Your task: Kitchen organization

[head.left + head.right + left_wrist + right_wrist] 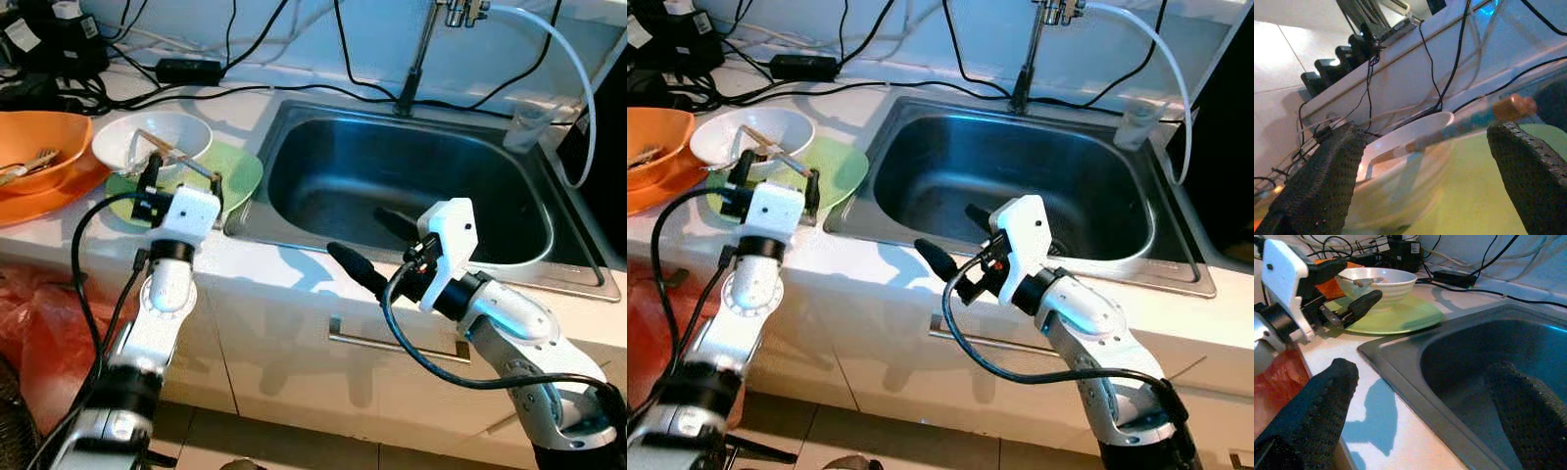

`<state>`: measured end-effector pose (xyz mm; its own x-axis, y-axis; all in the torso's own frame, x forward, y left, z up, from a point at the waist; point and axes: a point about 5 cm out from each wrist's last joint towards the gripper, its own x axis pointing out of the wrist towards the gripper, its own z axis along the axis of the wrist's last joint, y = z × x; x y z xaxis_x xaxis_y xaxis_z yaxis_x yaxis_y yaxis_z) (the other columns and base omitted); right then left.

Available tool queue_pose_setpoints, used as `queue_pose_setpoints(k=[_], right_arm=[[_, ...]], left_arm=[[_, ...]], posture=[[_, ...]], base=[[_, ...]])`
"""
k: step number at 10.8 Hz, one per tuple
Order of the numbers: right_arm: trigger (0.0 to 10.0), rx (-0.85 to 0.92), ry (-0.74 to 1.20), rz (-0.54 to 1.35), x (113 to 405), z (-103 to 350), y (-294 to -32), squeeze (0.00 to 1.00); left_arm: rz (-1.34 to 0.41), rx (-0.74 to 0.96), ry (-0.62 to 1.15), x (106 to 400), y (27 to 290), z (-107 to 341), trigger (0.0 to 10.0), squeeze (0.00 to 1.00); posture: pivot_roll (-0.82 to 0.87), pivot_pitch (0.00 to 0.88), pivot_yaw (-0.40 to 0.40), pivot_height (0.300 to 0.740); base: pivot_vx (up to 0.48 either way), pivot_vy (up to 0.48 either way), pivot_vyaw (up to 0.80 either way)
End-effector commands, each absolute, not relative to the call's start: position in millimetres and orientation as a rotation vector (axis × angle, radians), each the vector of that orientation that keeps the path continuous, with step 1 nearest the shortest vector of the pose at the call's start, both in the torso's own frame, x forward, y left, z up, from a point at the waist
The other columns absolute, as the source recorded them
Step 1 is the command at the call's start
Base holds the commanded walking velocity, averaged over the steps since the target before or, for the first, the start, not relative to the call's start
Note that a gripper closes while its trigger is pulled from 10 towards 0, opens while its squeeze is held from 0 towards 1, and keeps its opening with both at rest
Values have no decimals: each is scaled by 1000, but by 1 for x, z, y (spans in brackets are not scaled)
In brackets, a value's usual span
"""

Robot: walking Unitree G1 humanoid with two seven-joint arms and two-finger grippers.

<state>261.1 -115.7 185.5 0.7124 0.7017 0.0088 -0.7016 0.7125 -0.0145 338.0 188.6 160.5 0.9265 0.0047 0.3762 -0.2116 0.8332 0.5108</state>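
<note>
A white bowl point(152, 140) sits on a green plate point(235, 168) on the counter left of the sink, with a pair of chopsticks point(171, 152) lying across its rim. My left gripper point(182, 179) stands open at the plate's near edge, one finger on each side of the chopsticks' end point(1508, 107). Nothing is held. My right gripper point(370, 245) is open over the front rim of the steel sink point(411, 186), one finger point(355, 266) over the counter and the other inside the basin.
An orange bowl point(39, 147) holding a fork sits on an orange plate at far left. Black cables and a power adapter point(188, 70) run along the back wall. A tap point(431, 39) with a white hose stands behind the sink. A red bag point(39, 323) hangs below the counter.
</note>
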Motion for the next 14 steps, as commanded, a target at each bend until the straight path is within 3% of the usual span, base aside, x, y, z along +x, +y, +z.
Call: queue_pose_setpoints(k=[1, 4, 5, 6, 14], right_arm=[[10000, -20, -30, 775, 258, 188, -115, 0], [10000, -16, -30, 762, 258, 188, -115, 0], [10000, -15, -32, 759, 257, 188, -115, 0], [10000, -16, -33, 757, 257, 188, -115, 0], [10000, -12, -34, 749, 256, 187, -115, 0]], left_arm=[[124, 574, -408, 342, 184, 167, 10000, 0], [115, 574, -431, 351, 180, 173, 10000, 0], [106, 580, -424, 353, 183, 170, 2196, 0], [103, 583, -411, 355, 185, 167, 0, 0], [114, 592, -415, 360, 191, 166, 0, 0]], posture=[[-20, 44, -48, 740], [-25, 48, -42, 740], [-27, 47, -41, 740], [-30, 47, -40, 740], [-31, 48, -32, 740]], base=[[0, 0, 0], [0, 0, 0], [0, 0, 0], [0, 0, 0], [0, 0, 0]])
